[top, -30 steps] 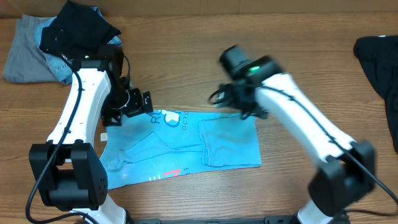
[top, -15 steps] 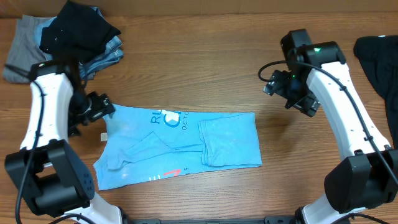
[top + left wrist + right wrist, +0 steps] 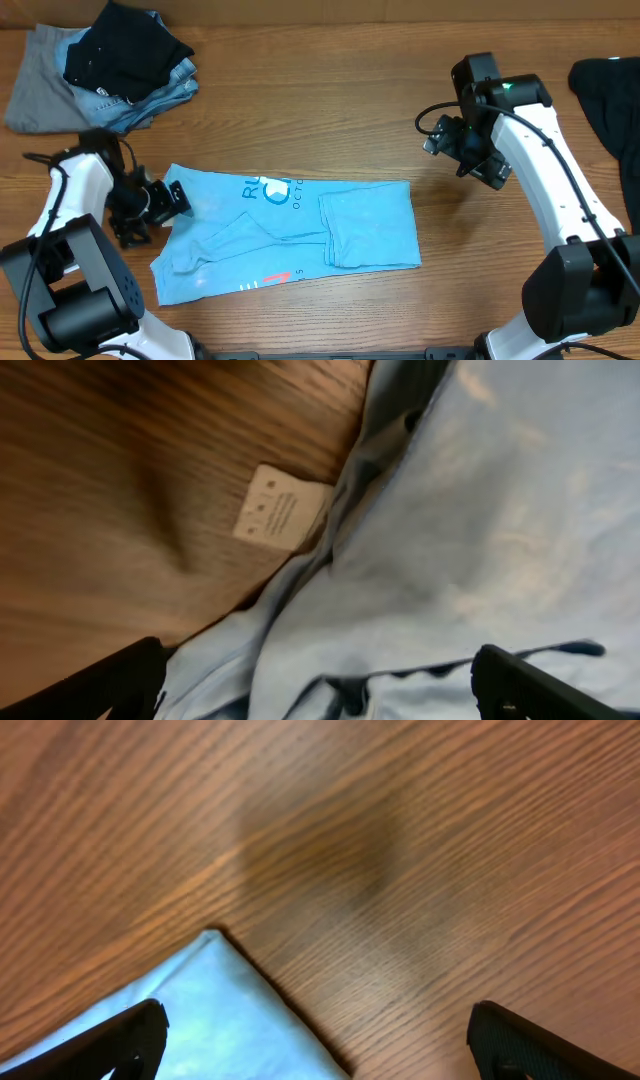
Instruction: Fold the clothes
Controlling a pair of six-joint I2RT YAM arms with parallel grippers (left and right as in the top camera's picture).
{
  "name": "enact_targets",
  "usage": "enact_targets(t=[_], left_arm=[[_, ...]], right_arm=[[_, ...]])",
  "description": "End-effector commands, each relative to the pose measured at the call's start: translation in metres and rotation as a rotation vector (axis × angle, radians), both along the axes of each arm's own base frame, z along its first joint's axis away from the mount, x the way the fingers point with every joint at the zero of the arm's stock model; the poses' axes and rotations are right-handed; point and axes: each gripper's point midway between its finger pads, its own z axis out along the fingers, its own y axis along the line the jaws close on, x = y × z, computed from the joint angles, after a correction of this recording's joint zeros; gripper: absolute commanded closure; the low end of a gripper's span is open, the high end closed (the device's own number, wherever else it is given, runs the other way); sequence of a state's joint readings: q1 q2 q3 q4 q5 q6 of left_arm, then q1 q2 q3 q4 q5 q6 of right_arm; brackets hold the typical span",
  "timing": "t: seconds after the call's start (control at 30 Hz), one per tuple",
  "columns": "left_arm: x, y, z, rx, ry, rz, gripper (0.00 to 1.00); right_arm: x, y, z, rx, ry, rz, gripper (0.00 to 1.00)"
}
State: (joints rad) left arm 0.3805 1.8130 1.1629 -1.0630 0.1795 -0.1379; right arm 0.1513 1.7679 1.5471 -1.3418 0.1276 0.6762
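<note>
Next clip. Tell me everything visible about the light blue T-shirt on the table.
The light blue T-shirt is soft, wrinkled cloth lying flat on the wooden table, partly folded into a rough rectangle. Dark blue print shows near its top edge, a red mark near the bottom, a white care label at its left end. The open left gripper hangs over that end, gripping nothing.

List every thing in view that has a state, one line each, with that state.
light blue T-shirt, flat on the table, sides folded in, not gripped
care tag, sticking out at the shirt's edge
left gripper, open, over the shirt's left edge
right gripper, open, empty, near a shirt corner
clothes pile, stacked, a dark piece on top
black garment, lying loose, partly out of frame
</note>
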Motion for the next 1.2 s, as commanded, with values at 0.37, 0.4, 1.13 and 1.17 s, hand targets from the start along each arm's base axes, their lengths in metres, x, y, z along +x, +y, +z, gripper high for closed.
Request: enact_targets(t=[0.37,0.4,1.13,1.17], left_arm=[[-0.014,-0.046,-0.033,-0.130,-0.031,-0.071,0.04],[-0.014,-0.050,-0.034,-0.132,-0.033,-0.084,0.05],[0.003,-0.001,0.031,0.100,0.077,0.019,0.96],[0.008,-0.001,0.039,0.100,0.065,0.020,0.96]], right_arm=[[-0.005,0.002,-0.012,0.014,0.021,0.002,0.00],[-0.005,0.004,-0.013,0.022,0.020,0.003,0.00],[-0.036,0.054,-0.047,0.230,0.133,0.166,0.00],[-0.040,0.060,-0.054,0.244,0.140,0.179,0.00]])
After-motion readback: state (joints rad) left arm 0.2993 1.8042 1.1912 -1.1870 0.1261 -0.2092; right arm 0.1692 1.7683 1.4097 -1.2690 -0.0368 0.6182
